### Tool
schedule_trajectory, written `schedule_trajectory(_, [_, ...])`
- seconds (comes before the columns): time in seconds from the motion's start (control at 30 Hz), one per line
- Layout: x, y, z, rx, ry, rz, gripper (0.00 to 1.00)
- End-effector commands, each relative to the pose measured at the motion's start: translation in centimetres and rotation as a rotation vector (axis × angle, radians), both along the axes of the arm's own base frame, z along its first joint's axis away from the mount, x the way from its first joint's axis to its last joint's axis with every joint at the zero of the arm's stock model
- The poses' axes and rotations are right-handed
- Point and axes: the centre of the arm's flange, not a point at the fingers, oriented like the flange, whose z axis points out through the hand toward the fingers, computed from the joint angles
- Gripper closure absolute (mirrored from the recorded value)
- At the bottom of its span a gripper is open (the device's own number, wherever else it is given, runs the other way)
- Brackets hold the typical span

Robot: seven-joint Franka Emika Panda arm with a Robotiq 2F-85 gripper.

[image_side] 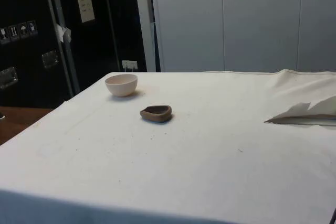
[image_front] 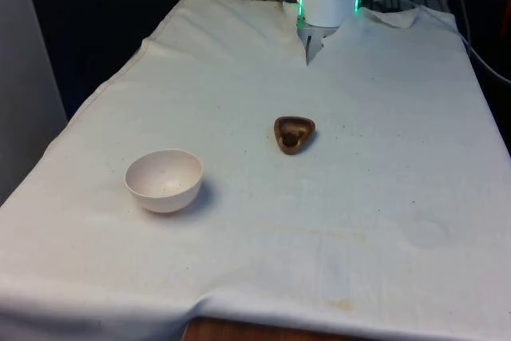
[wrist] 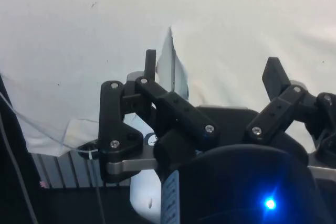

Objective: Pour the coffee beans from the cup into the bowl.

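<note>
So nothing is poured yet
I am seeing the cup (image_front: 294, 134) sitting near the bowl (image_front: 164, 180), gripper (wrist: 212, 72) fingers wide apart, holding nothing

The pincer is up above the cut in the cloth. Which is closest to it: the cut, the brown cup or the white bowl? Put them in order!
Going by the front view, with the pincer at the table's far end:
1. Cut in the cloth, right below it.
2. Brown cup, mid-table.
3. White bowl, farthest, on the front view's left.
</note>
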Motion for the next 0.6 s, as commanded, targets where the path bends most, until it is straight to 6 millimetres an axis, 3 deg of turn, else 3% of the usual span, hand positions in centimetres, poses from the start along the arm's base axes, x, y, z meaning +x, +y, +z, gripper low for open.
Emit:
schedule_trajectory(0.0, [0.3, 0.1, -0.2, 0.000, -0.005, -0.001, 0.00])
schedule_trajectory(0.57, [1.8, 1.5, -2.7, -0.012, -0.035, -0.003, 0.00])
